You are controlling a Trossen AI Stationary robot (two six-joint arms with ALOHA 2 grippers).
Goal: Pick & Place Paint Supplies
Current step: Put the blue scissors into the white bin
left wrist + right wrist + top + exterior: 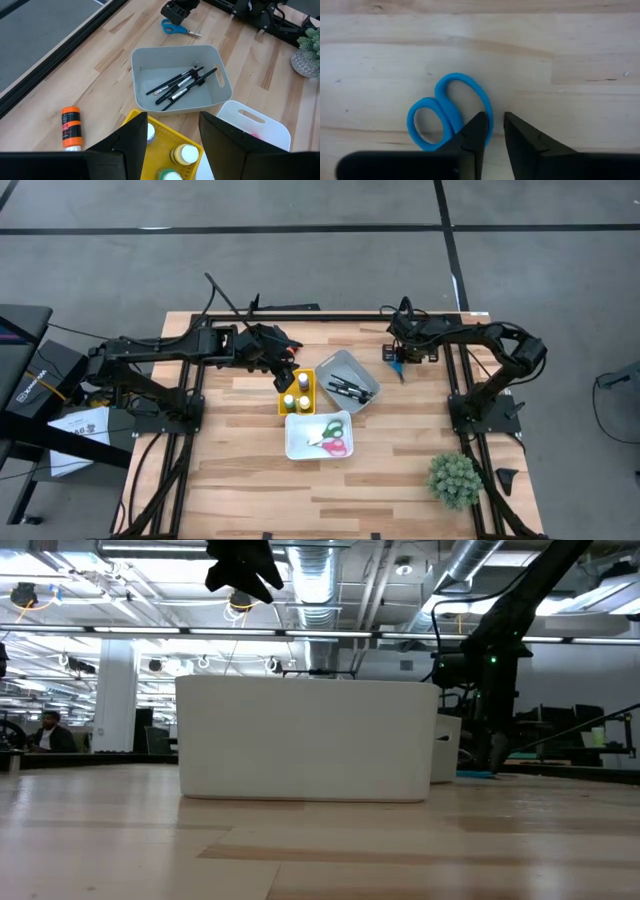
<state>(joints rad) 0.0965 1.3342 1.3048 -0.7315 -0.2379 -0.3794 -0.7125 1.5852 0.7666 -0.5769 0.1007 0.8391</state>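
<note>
Blue-handled scissors [445, 117] lie flat on the table at the far right, beside the grey bin [362, 370] holding dark paintbrushes [182, 84]. My right gripper [493, 125] points down on them, closing on a handle loop. My left gripper [172, 135] hangs open above the yellow tray [284, 402] of paint bottles [186, 154], nothing between its fingers. An orange bottle [70, 127] lies on its side on the table beside the tray. The white bin [300, 448] holds pink and green scissors [333, 436]. My right gripper has the rim of the scissors' larger handle loop [489, 107] between its fingertips. One finger [475, 132] stands in the loop and the other outside it. The fingers come from above, pointing down. The scissors lie flat on the table.
A fuzzy green plant [455, 478] stands near the front right corner. The three containers sit close together mid-table. In the low view the white bin [305, 740] blocks most of what lies behind it. Bare wood lies toward the near edge.
</note>
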